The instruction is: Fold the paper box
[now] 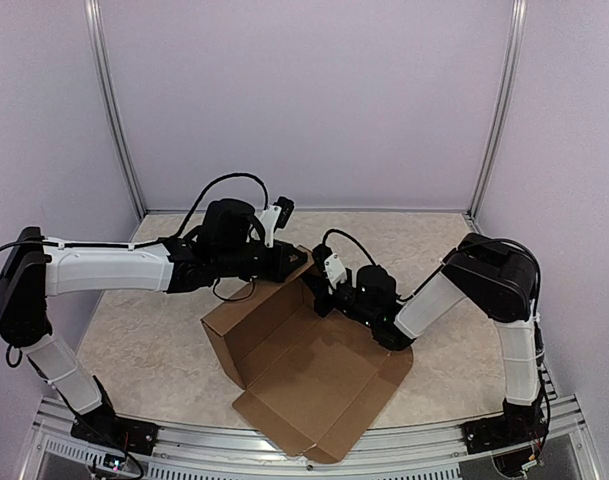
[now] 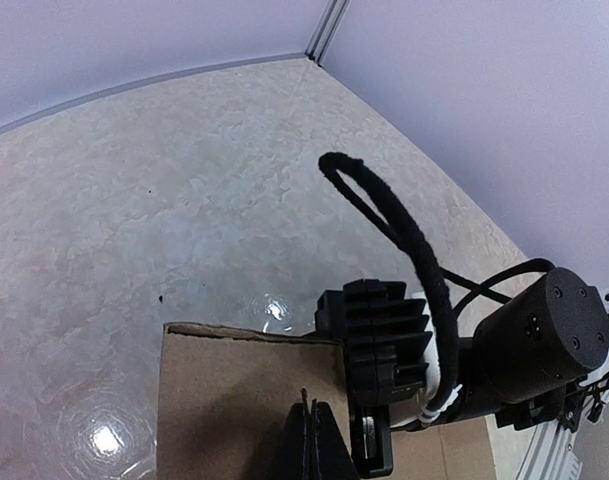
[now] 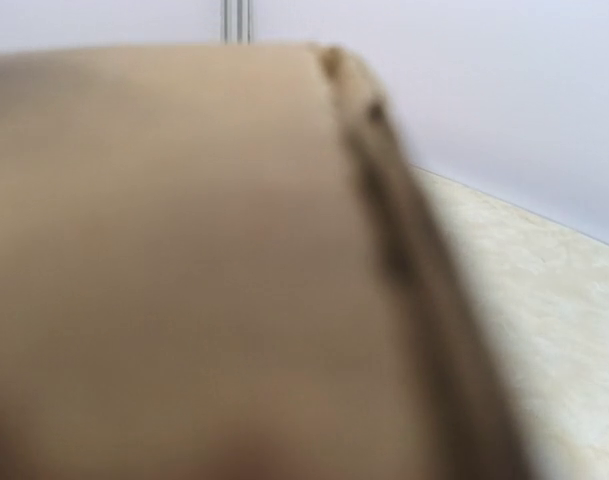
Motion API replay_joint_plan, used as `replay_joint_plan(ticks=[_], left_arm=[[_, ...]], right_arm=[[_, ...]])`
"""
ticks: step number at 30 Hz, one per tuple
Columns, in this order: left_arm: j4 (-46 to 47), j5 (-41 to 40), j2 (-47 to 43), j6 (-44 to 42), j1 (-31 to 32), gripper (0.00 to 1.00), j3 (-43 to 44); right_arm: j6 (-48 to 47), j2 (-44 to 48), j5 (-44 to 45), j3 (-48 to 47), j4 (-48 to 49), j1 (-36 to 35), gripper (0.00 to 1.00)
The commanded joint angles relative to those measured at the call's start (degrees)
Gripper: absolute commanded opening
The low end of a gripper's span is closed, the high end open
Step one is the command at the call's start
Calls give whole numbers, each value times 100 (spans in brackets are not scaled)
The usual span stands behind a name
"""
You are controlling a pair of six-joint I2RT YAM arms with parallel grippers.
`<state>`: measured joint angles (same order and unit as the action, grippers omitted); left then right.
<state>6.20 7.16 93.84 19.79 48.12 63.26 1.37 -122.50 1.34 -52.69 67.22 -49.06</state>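
Observation:
The paper box [image 1: 314,370] is a brown cardboard sheet lying mid-table, with its left and back walls raised and the front flaps flat. My left gripper [image 1: 296,266] is at the top of the back wall. In the left wrist view its black fingertips [image 2: 319,430] are pressed together, shut, against a cardboard panel [image 2: 234,400]. My right gripper [image 1: 319,298] is at the box's back right corner, next to the left one. Its ribbed black housing [image 2: 384,330] shows beside the panel. Blurred cardboard [image 3: 184,250] fills the right wrist view and hides those fingers.
The marbled tabletop [image 1: 154,350] lies around the box. Lilac walls with aluminium posts [image 1: 114,110] close in the back and sides. A metal rail [image 1: 284,455] runs along the near edge. A black cable loop [image 2: 384,215] arcs over the right wrist.

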Motion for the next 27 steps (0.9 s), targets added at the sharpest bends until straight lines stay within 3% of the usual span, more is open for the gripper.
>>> replay_joint_plan(ticks=[1,7,10,16,22,27], left_arm=[[-42,27,48,93,-22,0,-149],[-33,-85,46,95,-22,0,-174],[-30,-191,34,95,-26,0,-198],[0,-310,-103,91,-78,0,-236],[-24,-303,-261,56,-118,0,-219],[-198,-396,-522,-37,-161,14,-151]], right_arm=[[27,-97,204,10,-16,1,0],[141,255,214,424,88,1,44],[208,605,107,633,-258,-4,58],[349,1588,91,1367,-889,8,71],[708,2951,193,1798,-2544,4,76],[1149,4251,388,2155,-4091,79,79]])
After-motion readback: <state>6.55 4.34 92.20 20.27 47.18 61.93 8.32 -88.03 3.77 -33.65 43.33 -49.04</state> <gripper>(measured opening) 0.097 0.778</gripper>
